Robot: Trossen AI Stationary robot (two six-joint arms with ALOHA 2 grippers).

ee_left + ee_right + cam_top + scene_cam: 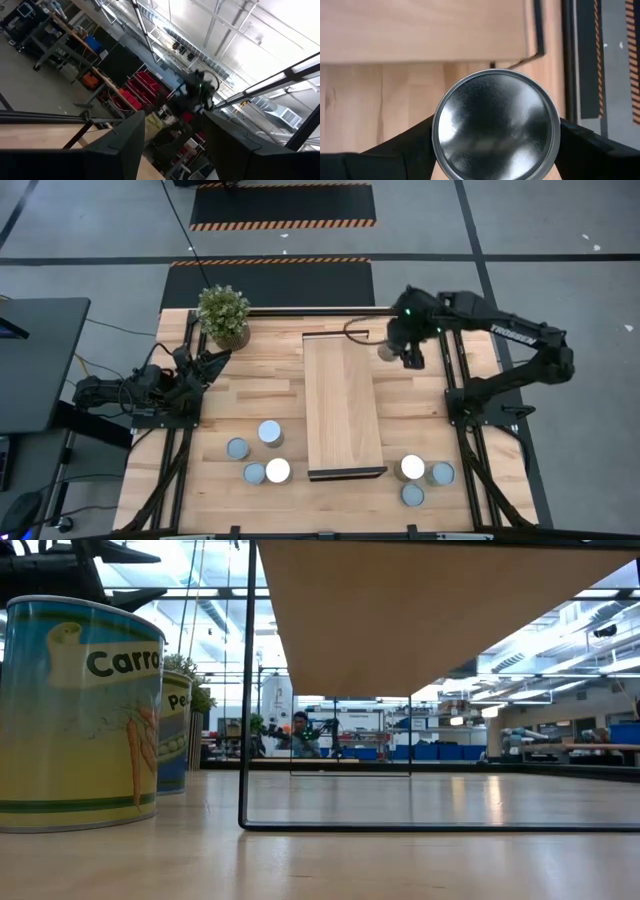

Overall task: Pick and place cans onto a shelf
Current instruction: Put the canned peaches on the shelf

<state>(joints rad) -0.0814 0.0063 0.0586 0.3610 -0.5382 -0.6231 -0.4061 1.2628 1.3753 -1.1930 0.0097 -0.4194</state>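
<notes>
My right tool grips a can between its fingers, held just off the far right corner of the shelf, above the desk. Four cans stand on the desk left of the shelf's near end, three to its right. My left tool waits open at the desk's left edge, near the plant.

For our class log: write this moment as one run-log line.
right hand: shut on can, beside shelf | left hand: open, parked | shelf: bare
</notes>
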